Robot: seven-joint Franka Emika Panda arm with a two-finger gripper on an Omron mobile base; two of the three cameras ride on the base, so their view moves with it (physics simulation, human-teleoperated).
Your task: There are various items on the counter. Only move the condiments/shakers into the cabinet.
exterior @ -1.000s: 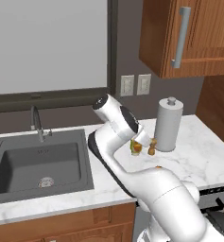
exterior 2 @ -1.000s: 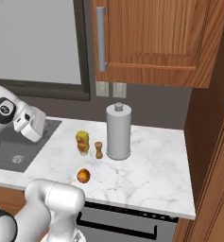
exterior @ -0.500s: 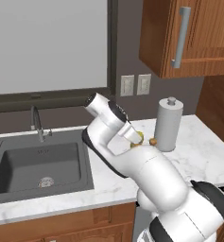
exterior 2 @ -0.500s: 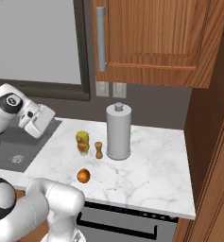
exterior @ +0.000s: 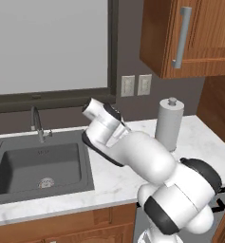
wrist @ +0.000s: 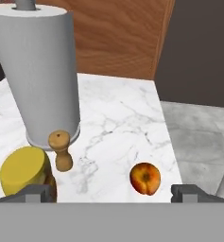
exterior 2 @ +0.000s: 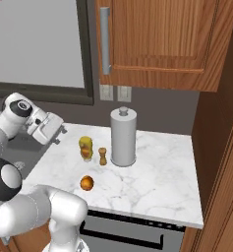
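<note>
1. Tool (exterior 2: 59, 134) hangs empty over the worktop (exterior 2: 152, 172) near the sink edge, its tips set wide apart in the hand view.
2. My worry: the yellow bottle (wrist: 24, 177) stands just beside the wooden shaker (wrist: 61, 150) and the grey paper towel roll (a tight cluster), so a sloppy approach could topple a neighbour.
3. Another risk: grabbing the orange fruit (wrist: 145, 178) by mistake.
4. Cabinet (exterior 2: 157, 42) above looks closed.
</note>
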